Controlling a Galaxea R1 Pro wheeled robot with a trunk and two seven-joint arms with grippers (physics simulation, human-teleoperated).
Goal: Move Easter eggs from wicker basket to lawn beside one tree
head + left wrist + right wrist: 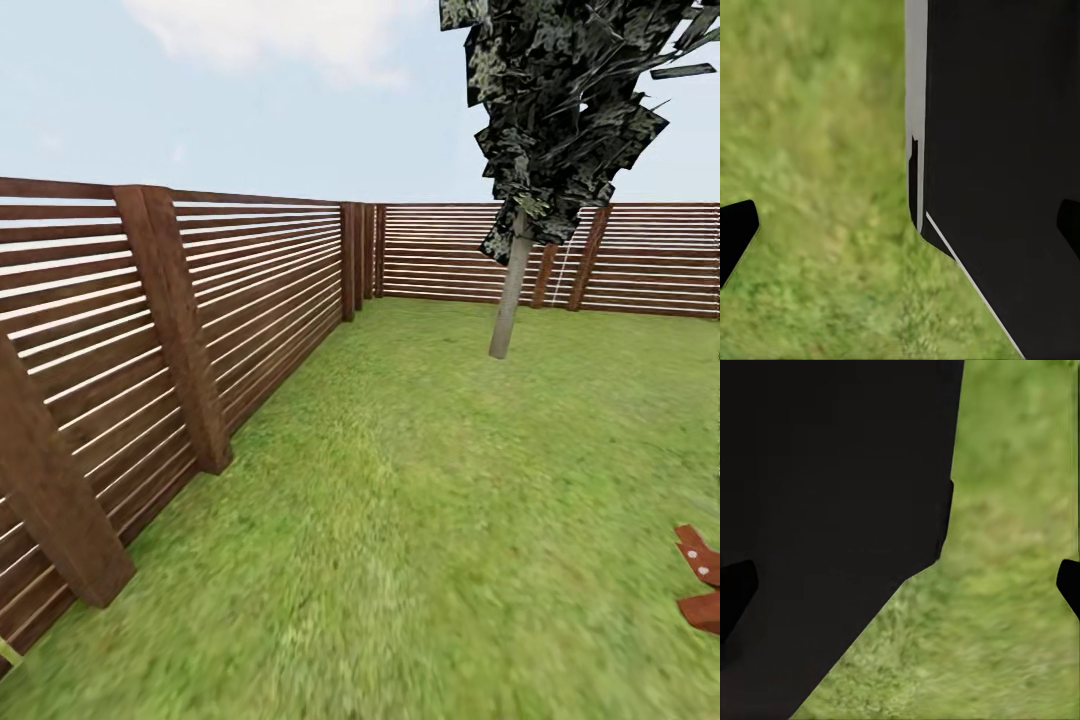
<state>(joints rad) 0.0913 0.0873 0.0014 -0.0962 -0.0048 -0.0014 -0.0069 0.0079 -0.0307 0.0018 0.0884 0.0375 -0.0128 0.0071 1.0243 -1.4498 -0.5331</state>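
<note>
- A wide lawn (420,520) of mottled green grass is seen from the head view, stretching from the near ground to the far fence.
- A brown slatted wooden fence (250,290) is set along the left side and across the far end, braced by thick posts; a pale blue sky with thin cloud is shown above it.
- A tree (508,300) with a straight grey trunk and dark leaves is rooted in the grass at the far right, near the far fence.
- Reddish-brown pieces (700,580) with small white spots are cut off by the right edge; what they are cannot be told.
- In the left wrist view, the left gripper (900,225) is held over grass beside a black body panel, its fingertips (735,229) spread wide apart with nothing between.
- In the right wrist view, the right gripper (900,585) is likewise spread apart and empty, with grass and dark bodywork beyond.
</note>
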